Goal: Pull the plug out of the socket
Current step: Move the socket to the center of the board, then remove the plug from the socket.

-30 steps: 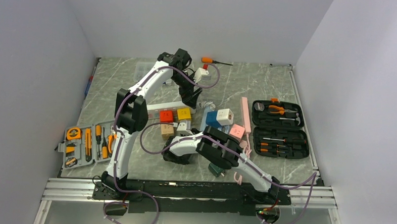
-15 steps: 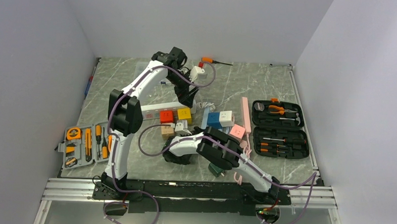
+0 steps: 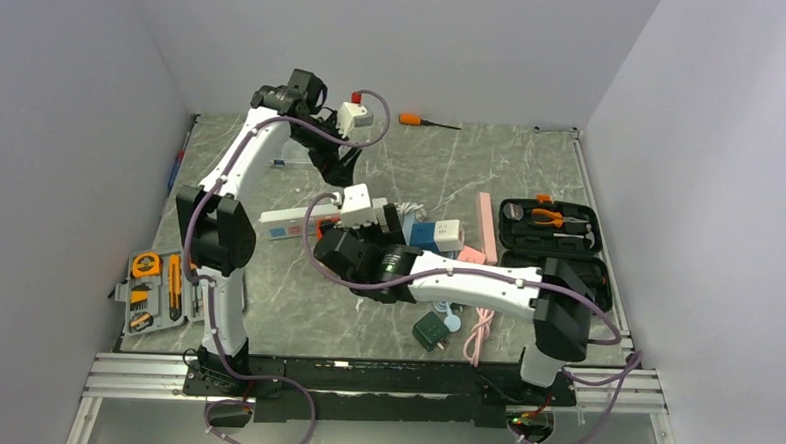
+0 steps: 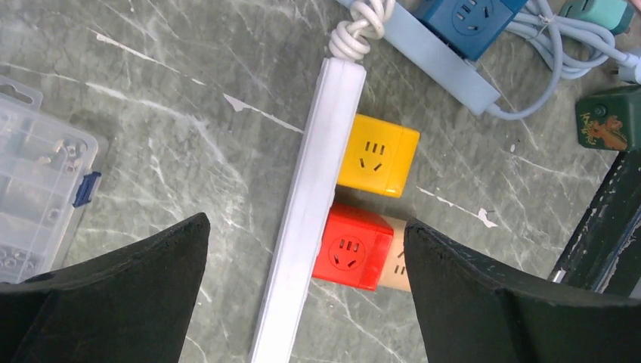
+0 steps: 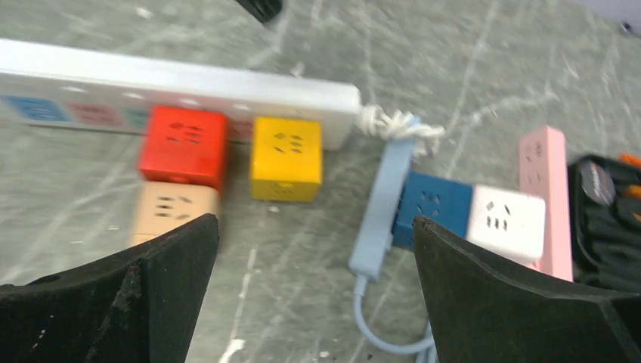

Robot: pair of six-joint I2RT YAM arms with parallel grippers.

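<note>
A long white socket strip (image 4: 306,189) lies on the marble table (image 4: 189,98). A yellow cube plug (image 4: 378,155) and a red cube plug (image 4: 354,246) sit against its side, and a tan cube (image 4: 398,265) butts against the red one. My left gripper (image 4: 306,227) hangs high above the strip, open and empty, with the strip and red cube between its fingers in the left wrist view. My right gripper (image 5: 314,227) is open and empty too, on the near side of the red cube (image 5: 185,144), yellow cube (image 5: 287,155) and tan cube (image 5: 174,208). From above, the right arm hides these cubes.
A light blue strip (image 5: 382,204) carries a blue cube (image 5: 431,208) and a white cube (image 5: 506,219), beside a pink strip (image 3: 486,226). A green adapter (image 3: 429,331), black tool case (image 3: 553,254), grey tool tray (image 3: 166,287), clear parts box (image 4: 38,181) and orange screwdriver (image 3: 413,120) lie around.
My left arm has swung up and to the back left, away from the cubes. My right arm has stretched forward and left over the cubes, and its jaws have opened.
</note>
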